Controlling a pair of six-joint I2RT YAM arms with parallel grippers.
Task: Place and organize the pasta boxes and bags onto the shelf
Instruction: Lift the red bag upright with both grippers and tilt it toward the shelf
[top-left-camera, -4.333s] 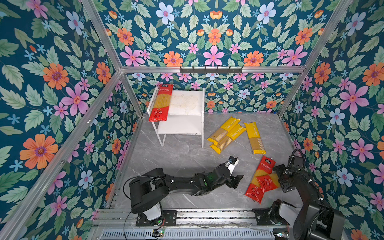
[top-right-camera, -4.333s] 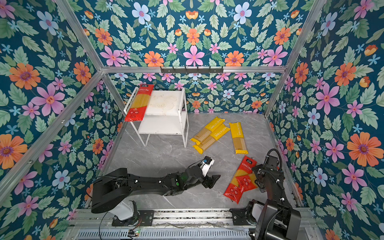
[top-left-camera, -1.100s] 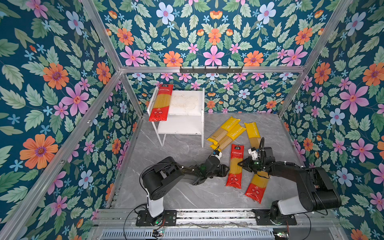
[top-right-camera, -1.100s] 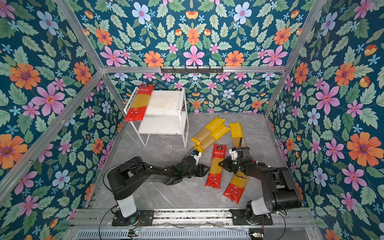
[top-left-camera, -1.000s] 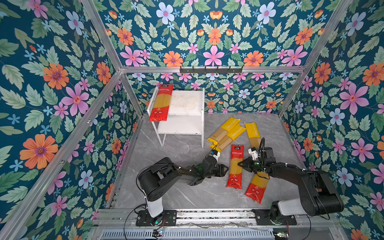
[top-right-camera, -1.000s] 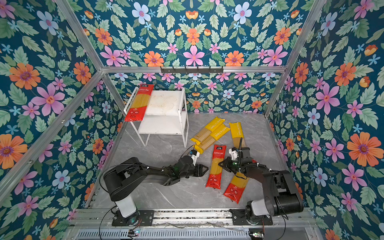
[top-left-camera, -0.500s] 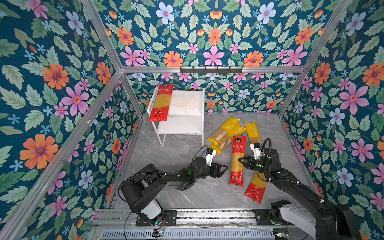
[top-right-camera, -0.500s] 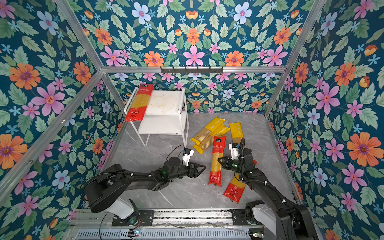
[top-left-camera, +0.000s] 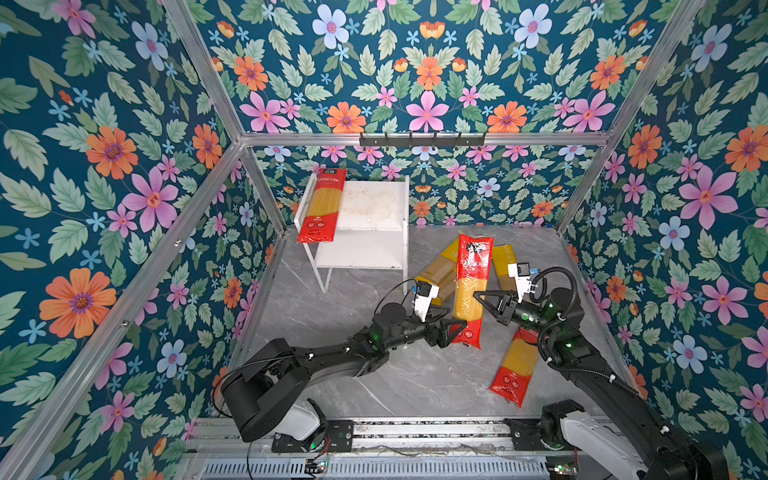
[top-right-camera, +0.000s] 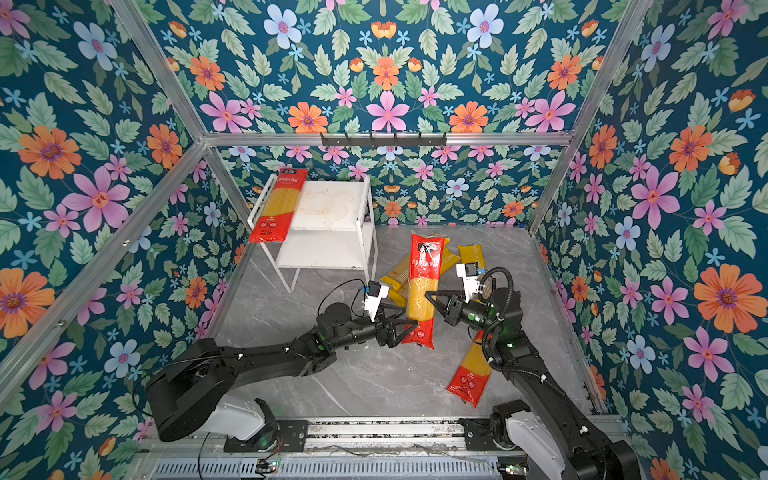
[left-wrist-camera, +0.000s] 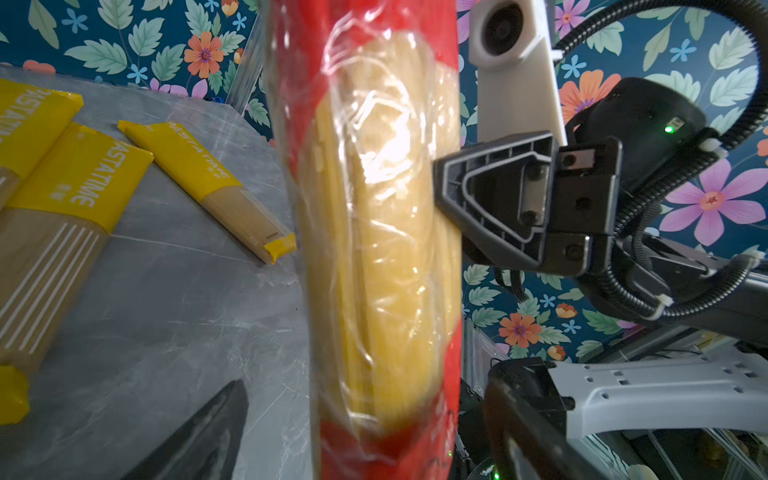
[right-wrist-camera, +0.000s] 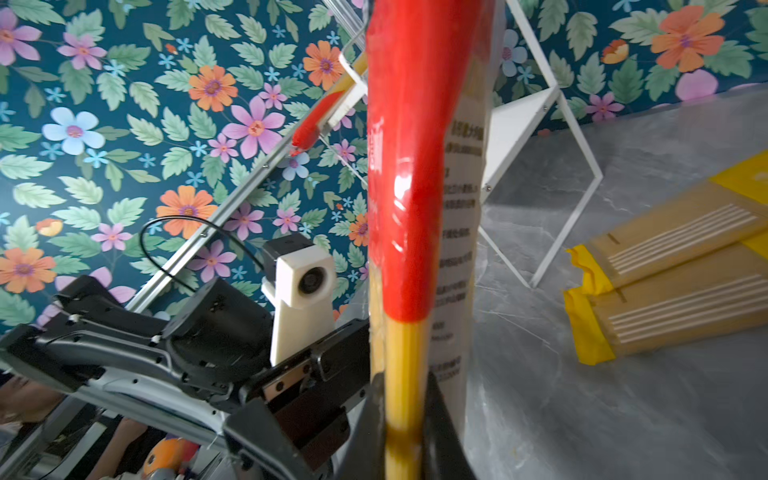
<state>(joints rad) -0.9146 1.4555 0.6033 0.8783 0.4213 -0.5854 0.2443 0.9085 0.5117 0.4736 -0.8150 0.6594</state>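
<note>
So the red spaghetti pack (top-left-camera: 471, 286) has risen higher, right of the shelf (top-left-camera: 374, 249); right gripper (top-left-camera: 478, 296) pinches its middle, and the low, outstretched left gripper (top-left-camera: 456, 332) has spread its jaws around the bottom end.

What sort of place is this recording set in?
Probably a staged robot test booth, not a real shop: flowered wallpaper on a metal frame, two robot arms on a rail, and a small shelf and spaghetti packs.

Shelf (top-left-camera: 365, 249) boards mostly free; yellow packs (top-left-camera: 436, 272) litter floor.
</note>
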